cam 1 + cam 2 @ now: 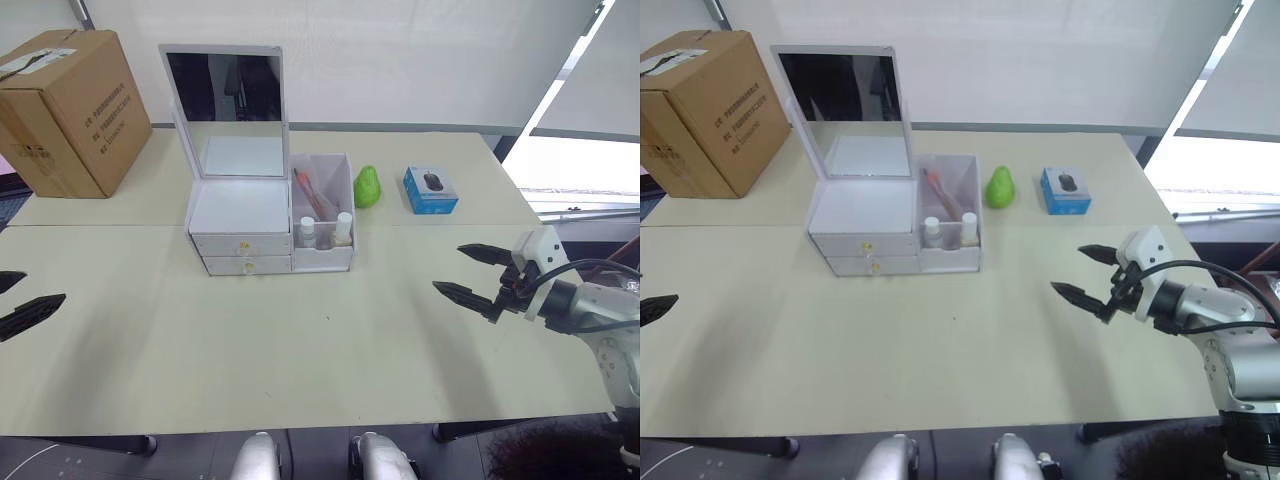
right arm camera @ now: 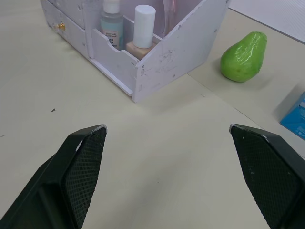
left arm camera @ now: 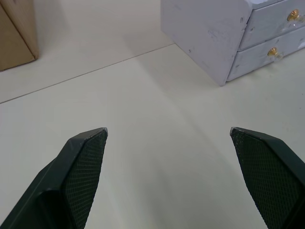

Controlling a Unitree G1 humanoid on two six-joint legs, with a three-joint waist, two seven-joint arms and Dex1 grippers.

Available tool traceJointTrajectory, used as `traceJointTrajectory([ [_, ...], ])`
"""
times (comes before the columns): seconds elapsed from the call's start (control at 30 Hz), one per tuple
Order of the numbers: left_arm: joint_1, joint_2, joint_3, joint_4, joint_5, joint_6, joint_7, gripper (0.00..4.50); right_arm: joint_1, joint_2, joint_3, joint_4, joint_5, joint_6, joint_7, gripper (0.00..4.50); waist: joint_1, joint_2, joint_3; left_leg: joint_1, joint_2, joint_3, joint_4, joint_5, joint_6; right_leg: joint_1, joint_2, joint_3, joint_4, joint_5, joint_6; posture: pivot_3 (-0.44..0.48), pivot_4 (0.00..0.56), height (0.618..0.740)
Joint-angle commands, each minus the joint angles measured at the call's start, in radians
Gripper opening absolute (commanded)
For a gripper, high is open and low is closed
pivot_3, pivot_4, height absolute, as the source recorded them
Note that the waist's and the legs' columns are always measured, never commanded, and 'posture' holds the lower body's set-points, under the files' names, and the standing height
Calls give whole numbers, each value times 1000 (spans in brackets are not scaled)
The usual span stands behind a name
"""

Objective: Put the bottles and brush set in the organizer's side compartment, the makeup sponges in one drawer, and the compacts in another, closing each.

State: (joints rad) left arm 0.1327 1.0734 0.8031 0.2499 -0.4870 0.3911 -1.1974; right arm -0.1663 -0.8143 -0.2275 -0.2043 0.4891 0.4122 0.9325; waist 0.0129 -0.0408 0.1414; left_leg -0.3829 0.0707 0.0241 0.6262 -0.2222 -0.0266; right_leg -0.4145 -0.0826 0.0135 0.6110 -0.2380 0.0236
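The white organizer [image 1: 240, 208] stands at the table's middle back with its mirror lid [image 1: 224, 98] upright. Both drawers [image 1: 245, 254] with gold knobs are shut. In the side compartment [image 1: 324, 212] two bottles [image 1: 343, 228] stand in the low front section, and the brush set [image 1: 309, 190] with pink-orange handles leans behind them. The makeup sponges and compacts are hidden. My left gripper [image 1: 42, 287] hovers open and empty over the table's left edge, far left of the organizer. My right gripper [image 1: 448, 267] is open and empty to the organizer's right front, with the compartment [image 2: 162, 52] ahead of it.
A brown cardboard box [image 1: 70, 110] sits at the back left. A green pear-shaped object [image 1: 368, 186] and a blue box [image 1: 431, 190] picturing a mouse lie right of the organizer. A seam [image 1: 100, 226] crosses the table beside the drawers.
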Motion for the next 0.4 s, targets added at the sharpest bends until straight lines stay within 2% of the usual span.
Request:
traceJointTrajectory([
  [0.03, -4, 10, 15, -37, -6, 1, 11, 4428, -19, -11, -20, -11, 2, -4, -2, 4500, 0, 0, 0, 0, 0, 0, 0, 0, 0, 0, 0, 0, 0, 0, 0, 0, 150, 722],
  [0.4, 0, 8, 24, -52, -12, 26, 24, 4428, -39, -10, -7, -18, 5, 13, 0, 4500, -1, 0, 0, 0, 0, 0, 0, 0, 0, 0, 0, 0, 0, 0, 0, 0, 150, 722],
])
